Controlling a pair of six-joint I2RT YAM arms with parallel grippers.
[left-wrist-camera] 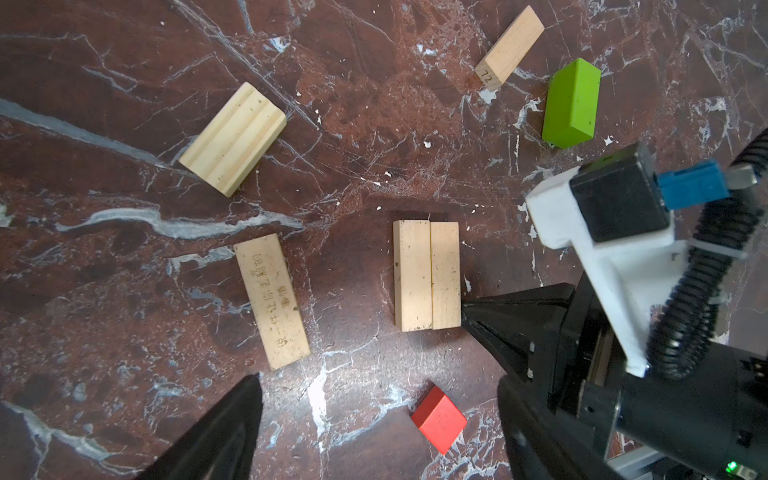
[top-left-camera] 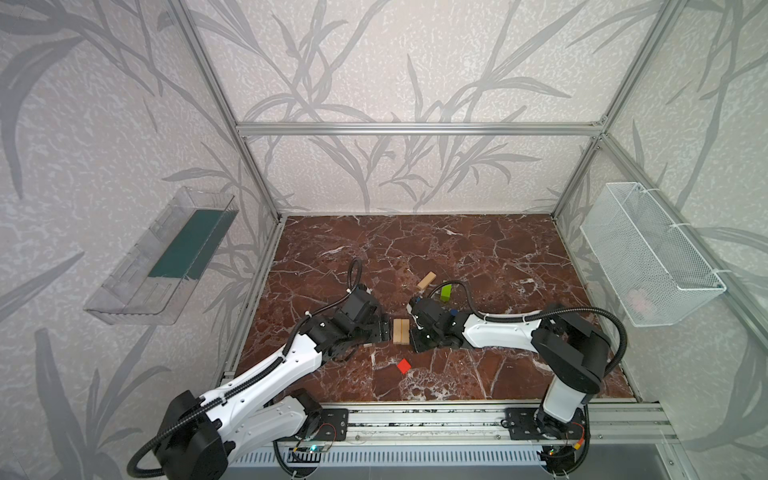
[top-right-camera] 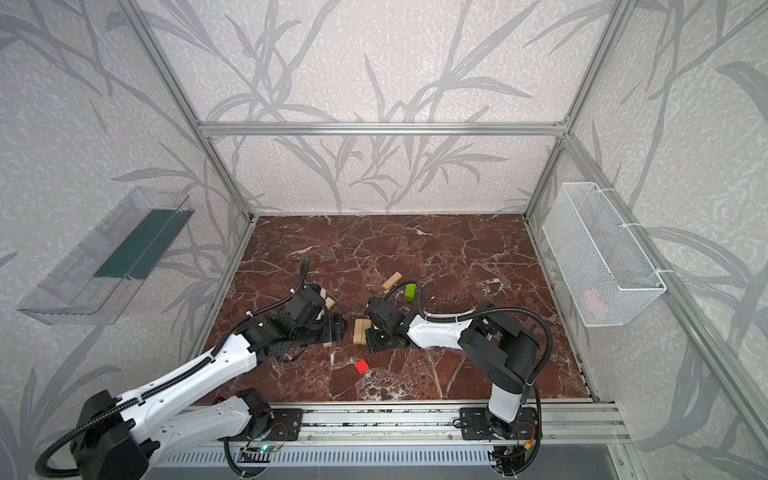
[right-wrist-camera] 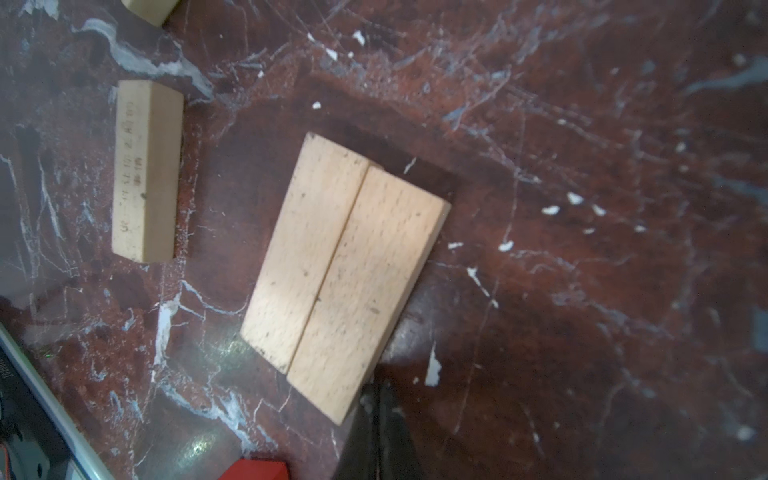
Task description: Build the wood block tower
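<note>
Base only: two pale wooden planks (left-wrist-camera: pixel 427 275) lie paired. My right gripper (left-wrist-camera: pixel 469 309) is pressed together empty, left gripper (left-wrist-camera: pixel 380 386) spread; red wooden cube (left-wrist-camera: pixel 439 417) unstacked.

- The worktop (top-left-camera: pixel 457 257) is dark red-brown marble with white veins.
- The paired planks (left-wrist-camera: pixel 427 275) are pale plain wood.
- The printed plank (left-wrist-camera: pixel 272 301) is pale wood with dark characters along it.
- The grooved plank (left-wrist-camera: pixel 232 139) is yellowish wood, lined lengthwise.
- The numbered plank (left-wrist-camera: pixel 510 48) is pale, with dark digits on its end.
- The green oblong (left-wrist-camera: pixel 571 104) is lime.
- The red cube (left-wrist-camera: pixel 439 418) is bright red.
- The walls (top-left-camera: pixel 374 62) are off-white with grey leaves.
- The basket (top-left-camera: pixel 648 257) is white mesh.
</note>
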